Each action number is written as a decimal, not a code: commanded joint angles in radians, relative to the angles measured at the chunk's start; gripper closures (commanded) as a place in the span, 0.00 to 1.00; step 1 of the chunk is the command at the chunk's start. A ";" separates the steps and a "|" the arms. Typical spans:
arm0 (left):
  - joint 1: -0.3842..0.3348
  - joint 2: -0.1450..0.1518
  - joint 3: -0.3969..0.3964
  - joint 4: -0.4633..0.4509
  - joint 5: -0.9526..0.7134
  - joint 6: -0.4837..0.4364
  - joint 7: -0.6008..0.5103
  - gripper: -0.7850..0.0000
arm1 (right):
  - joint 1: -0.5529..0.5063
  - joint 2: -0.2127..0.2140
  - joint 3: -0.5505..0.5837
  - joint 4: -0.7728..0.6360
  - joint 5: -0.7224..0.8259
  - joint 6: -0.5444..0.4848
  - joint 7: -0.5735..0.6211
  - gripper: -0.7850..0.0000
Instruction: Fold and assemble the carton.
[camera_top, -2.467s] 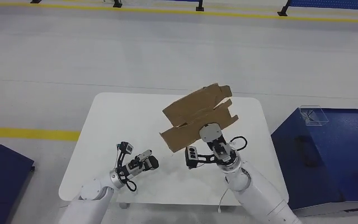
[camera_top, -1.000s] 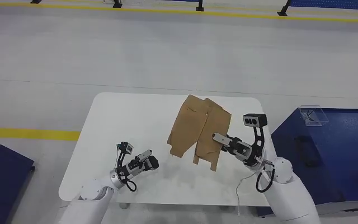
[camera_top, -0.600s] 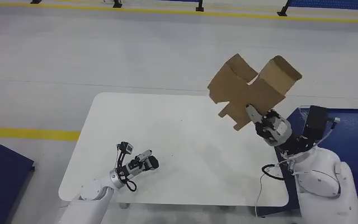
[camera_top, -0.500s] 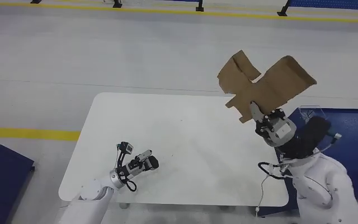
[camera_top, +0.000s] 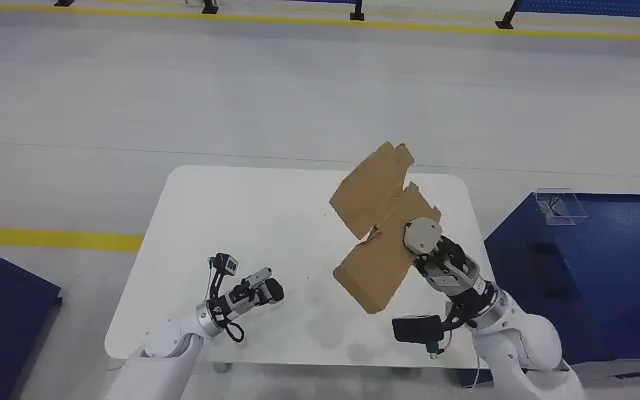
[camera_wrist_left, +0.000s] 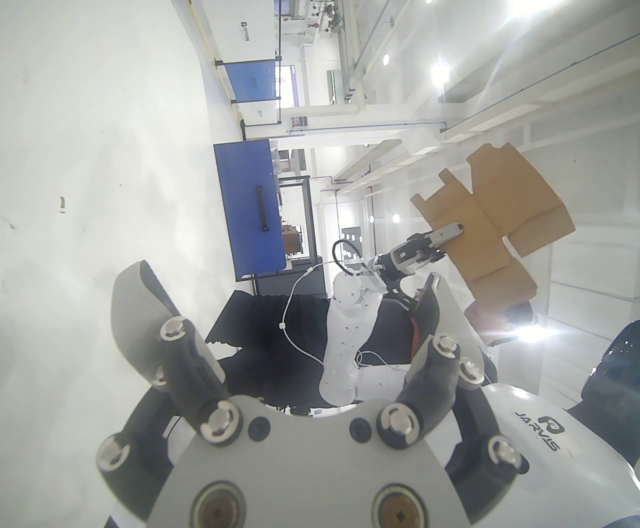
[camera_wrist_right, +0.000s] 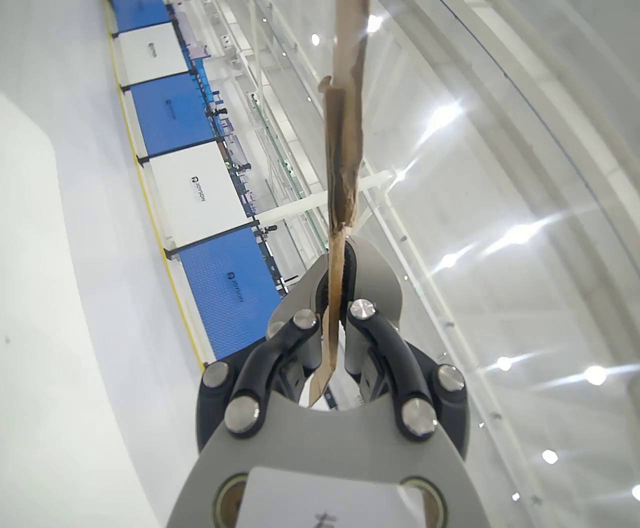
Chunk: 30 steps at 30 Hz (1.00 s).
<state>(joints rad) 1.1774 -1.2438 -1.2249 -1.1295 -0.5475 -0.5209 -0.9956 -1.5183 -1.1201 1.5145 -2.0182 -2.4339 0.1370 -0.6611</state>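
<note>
We see the right gripper clamped on an edge of the flat carton, which sticks out past its fingertips above the right part of the table, seemingly in the air. The left gripper, fingers apart, is low at the left, well apart from it

A white rectangular table with rounded corners stands on a pale grey workshop floor, where a yellow painted stripe runs up to the table's left side. The smooth matte tabletop carries a few small dark specks, seen close up from the left wrist camera.
</note>
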 joint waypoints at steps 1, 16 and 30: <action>0.000 0.000 0.000 0.000 0.000 0.000 0.000 0.00 | 0.016 0.003 -0.007 0.021 -0.073 0.003 -0.013 1.00; 0.000 0.000 0.000 0.000 0.000 0.000 0.000 0.00 | 0.033 -0.012 0.049 -0.093 0.940 -0.506 0.251 1.00; 0.000 0.000 0.000 0.000 0.000 0.000 0.000 0.00 | 0.165 0.062 -0.029 0.100 2.701 -0.839 1.399 1.00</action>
<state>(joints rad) 1.1774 -1.2438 -1.2249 -1.1295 -0.5475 -0.5209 -0.9956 -1.3640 -1.0618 1.4914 -1.9350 0.0820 -0.7105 0.6202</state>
